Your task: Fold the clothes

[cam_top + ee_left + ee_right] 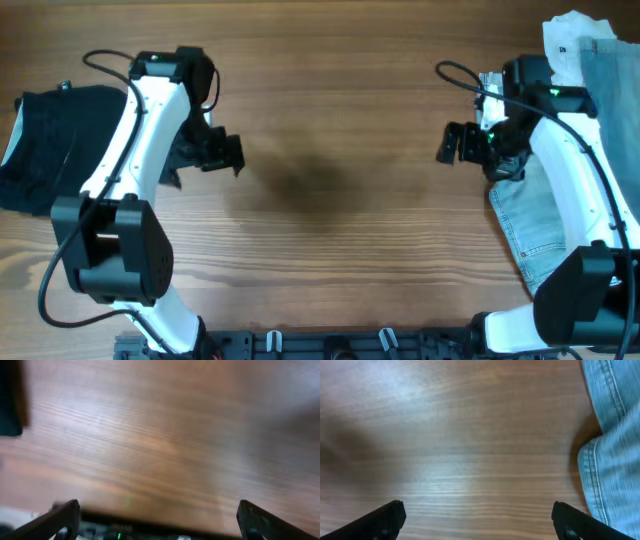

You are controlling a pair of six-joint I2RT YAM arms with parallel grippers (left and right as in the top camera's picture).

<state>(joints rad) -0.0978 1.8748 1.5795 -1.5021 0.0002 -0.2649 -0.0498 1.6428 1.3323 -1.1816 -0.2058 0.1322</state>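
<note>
A folded black garment [55,145] with a white inner edge lies at the table's left edge, partly under my left arm; a dark corner of it shows in the left wrist view [10,400]. Light-blue denim [545,215] lies along the right edge, also seen in the right wrist view [615,445]. A white piece [565,40] sits at the top right on the denim. My left gripper [222,153] is open and empty, to the right of the black garment. My right gripper [458,143] is open and empty, to the left of the denim.
The wooden table [330,200] spreads between the two grippers. A black rail with fittings [330,345] runs along the front edge. Cables trail from both arms.
</note>
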